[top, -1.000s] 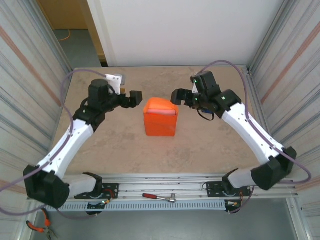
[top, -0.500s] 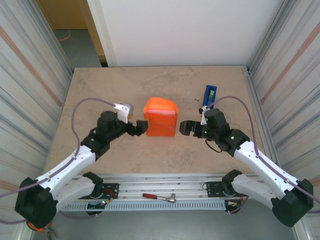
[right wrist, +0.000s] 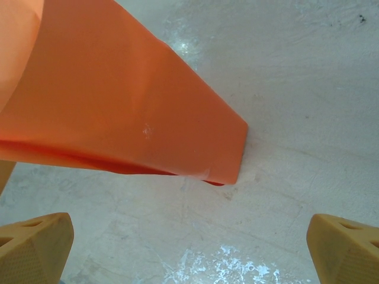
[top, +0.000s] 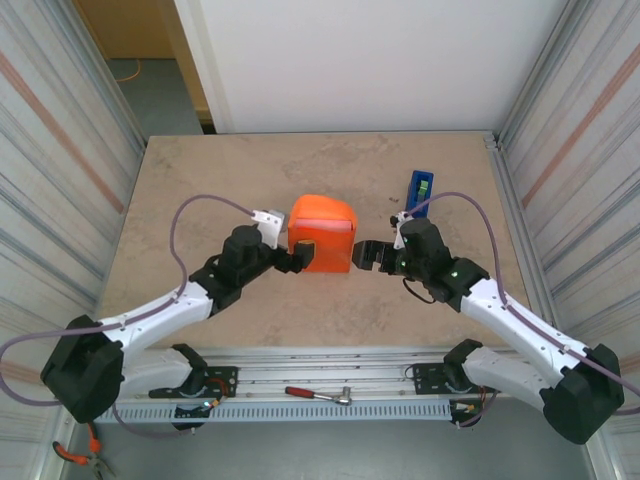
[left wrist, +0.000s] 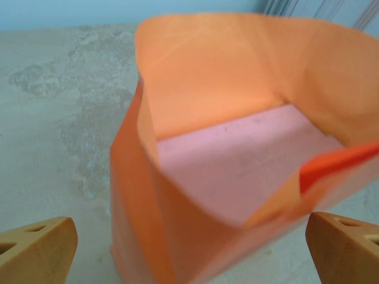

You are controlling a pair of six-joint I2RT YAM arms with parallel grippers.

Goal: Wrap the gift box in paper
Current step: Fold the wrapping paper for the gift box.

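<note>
- The paper point(top: 322, 250) stands near the middle of the table point(top: 200, 190), folded up around the gift box into a blocky orange bundle with a rounded top.
- The gift box point(left wrist: 237, 171) is inside that bundle. In the left wrist view one flat pink face of it shows through the open end of the paper sleeve, with orange walls rising around it.
- A loose flap of darker orange sticks out at one side of that opening.
- The left claw point(top: 293, 260) is at the bundle's lower left side, very close to the paper. Its jaws are spread wide and grip nothing.
- In the left wrist view the open end of the paper lies between the two tan fingers point(left wrist: 37, 248). There is clear table between the paper and one finger. The flap comes close to the other, and I cannot tell if they touch.
- The right claw point(top: 362, 255) is at the bundle's lower right side, just beside the paper. It is also wide open and empty.
- In the right wrist view a folded orange edge slants down to a corner resting on the table, ahead of the right claw's fingers point(right wrist: 34, 245) and apart from them.
- A blue tape dispenser point(top: 420, 188) stands on the table behind the right arm, apart from the bundle.
- A wrench point(top: 320, 394) with a red handle lies on the metal rail between the two arm bases.
</note>
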